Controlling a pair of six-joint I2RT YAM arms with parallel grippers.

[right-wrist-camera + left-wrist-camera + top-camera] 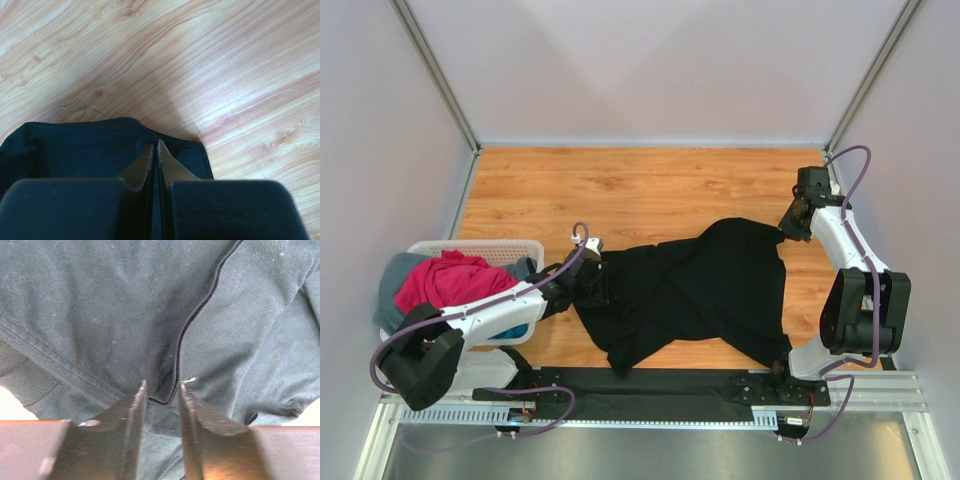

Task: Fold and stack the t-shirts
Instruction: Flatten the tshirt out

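A large black t-shirt (700,290) lies spread and rumpled on the wooden table between my two arms. My left gripper (592,275) is at its left edge. In the left wrist view the gripper (162,390) is nearly closed, with a folded hem of the shirt (100,300) between the jaws. My right gripper (790,225) is at the shirt's far right corner. In the right wrist view it (155,147) is shut on that corner of the shirt (75,145). Magenta-pink (440,280), grey (392,285) and blue (515,330) shirts are piled in the basket at the left.
A white slotted basket (520,250) stands at the table's left edge, beside my left arm. Bare wooden table (650,190) stretches behind the shirt to the back wall. A black strip (640,385) runs along the near edge between the arm bases.
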